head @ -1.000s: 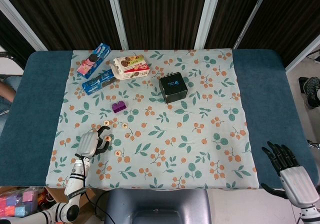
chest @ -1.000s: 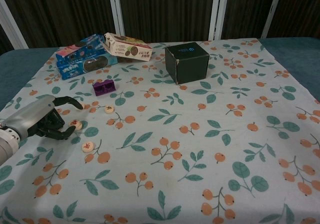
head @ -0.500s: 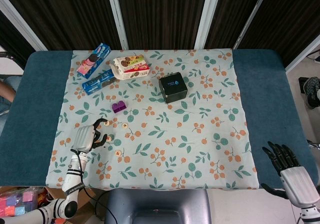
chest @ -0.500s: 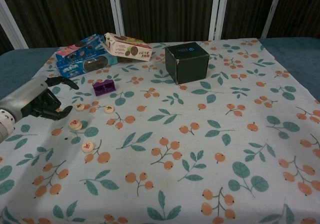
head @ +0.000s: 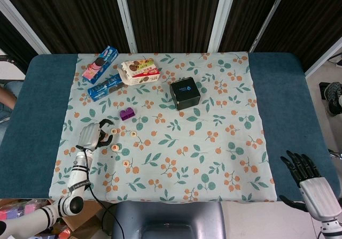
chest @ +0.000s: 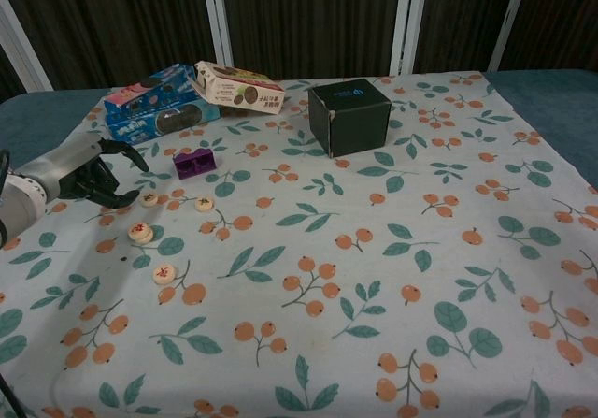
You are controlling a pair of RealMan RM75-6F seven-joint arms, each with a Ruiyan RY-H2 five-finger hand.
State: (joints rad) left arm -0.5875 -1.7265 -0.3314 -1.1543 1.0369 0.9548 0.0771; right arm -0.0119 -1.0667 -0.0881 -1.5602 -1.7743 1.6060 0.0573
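Observation:
My left hand [head: 92, 136] [chest: 89, 173] hovers low over the left side of the flowered cloth [head: 214, 159], fingers curved like a claw with thumb and fingers apart. Its fingertips sit right beside a round wooden game disc [chest: 149, 198] [head: 114, 132]; nothing shows in its grasp. Four more discs lie close by: one [chest: 205, 204] to its right, two stacked nearer me, one [chest: 163, 272] nearer still. My right hand [head: 310, 183] hangs off the table's front right corner, fingers spread and holding nothing; only the head view shows it.
A purple block [head: 127, 114] [chest: 194, 163] lies just beyond the discs. A black box [head: 185, 93] [chest: 349, 116] stands mid-table. Two blue biscuit packs [head: 105, 87] [head: 100, 64] and a white biscuit box [head: 140, 71] lie at the far left.
My left hand has moved away from me and leftward, from beside the two stacked discs to beside the farther disc. The discs and my right hand have stayed put.

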